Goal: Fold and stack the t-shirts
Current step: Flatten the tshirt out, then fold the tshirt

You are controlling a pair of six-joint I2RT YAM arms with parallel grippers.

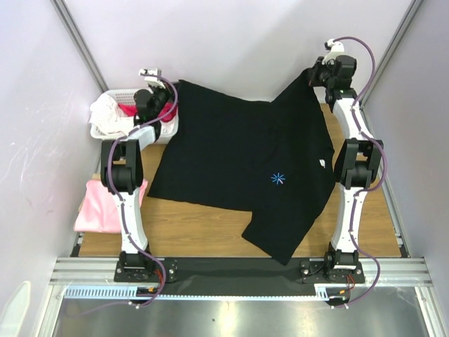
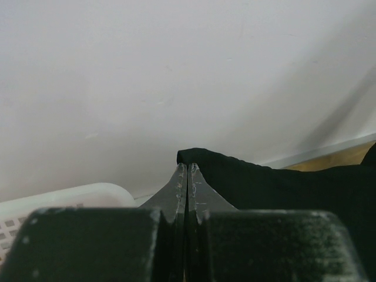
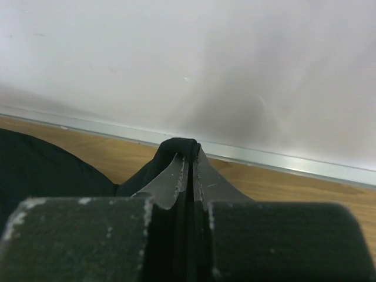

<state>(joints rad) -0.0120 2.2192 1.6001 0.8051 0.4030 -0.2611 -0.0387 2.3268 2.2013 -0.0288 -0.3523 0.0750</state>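
Pink t-shirt [image 1: 105, 207] lies at the counter's [image 1: 196, 228] near-L edge, approx 8 o'clock. Black t-shirt [image 1: 238, 161] spreads across centre w/ both far corners lifted: L pincer [image 2: 187, 168] is clamped tight on the 11 o'clock corner, R pincer [image 3: 189, 157] on the 1 o'clock one. White basket [image 1: 105, 128] w/ clothes sits at 10 o'clock.

The black shirt [image 1: 238, 161], marked with a small pale-blue starburst [image 1: 278, 178], is spread front up across the table [image 1: 196, 228]. Its two far corners are pinched and held raised by the left tool [image 2: 187, 176] and the right tool [image 3: 188, 158]. The pink shirt [image 1: 102, 207] is laid neatly folded at the table's left edge.
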